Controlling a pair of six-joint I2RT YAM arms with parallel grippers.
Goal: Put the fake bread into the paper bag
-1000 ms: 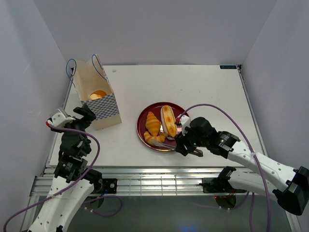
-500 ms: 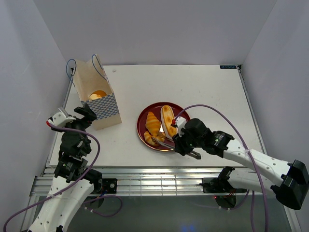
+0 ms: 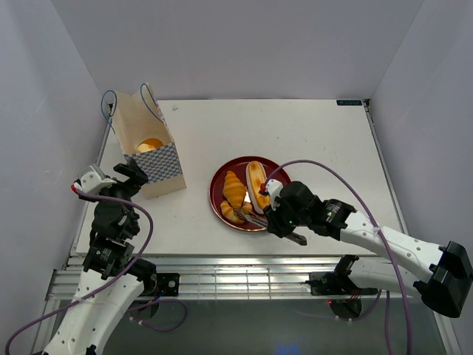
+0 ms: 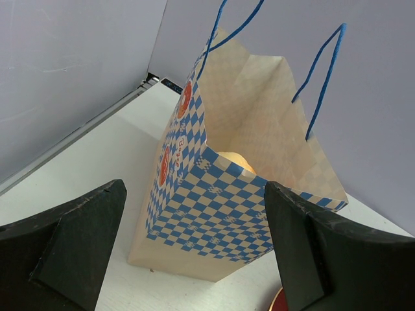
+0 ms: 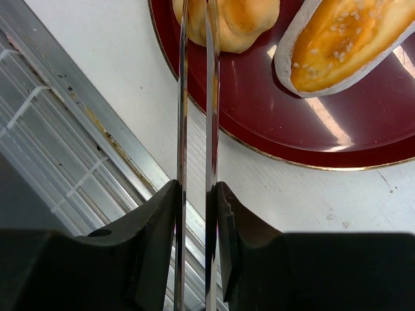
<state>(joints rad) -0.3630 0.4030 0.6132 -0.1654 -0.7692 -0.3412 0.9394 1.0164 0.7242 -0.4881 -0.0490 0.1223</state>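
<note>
The paper bag (image 3: 151,159) stands open at the left, with one golden piece of fake bread (image 3: 150,143) inside it; the left wrist view also shows the bag (image 4: 220,194) and that piece (image 4: 235,161). My left gripper (image 3: 130,176) is open just in front of the bag's checkered band, holding nothing. A croissant (image 3: 234,188), a seeded oblong roll (image 3: 257,183) and a small bun (image 3: 230,213) lie on the dark red plate (image 3: 216,191). My right gripper (image 3: 284,222) is shut on metal tongs (image 5: 194,129). The tong arms, squeezed close together, reach over the small bun (image 5: 243,23); their tips are cut off by the frame.
The plate's near rim (image 5: 363,152) is close to the table's front edge, where a metal rail (image 5: 78,123) runs. Grey walls close in on the left, back and right. The bag's blue cord handles (image 4: 324,71) stand up above its mouth.
My right gripper has squeezed the tongs narrower and shifted slightly left toward the plate's near side. The left arm and the bag have not moved.
</note>
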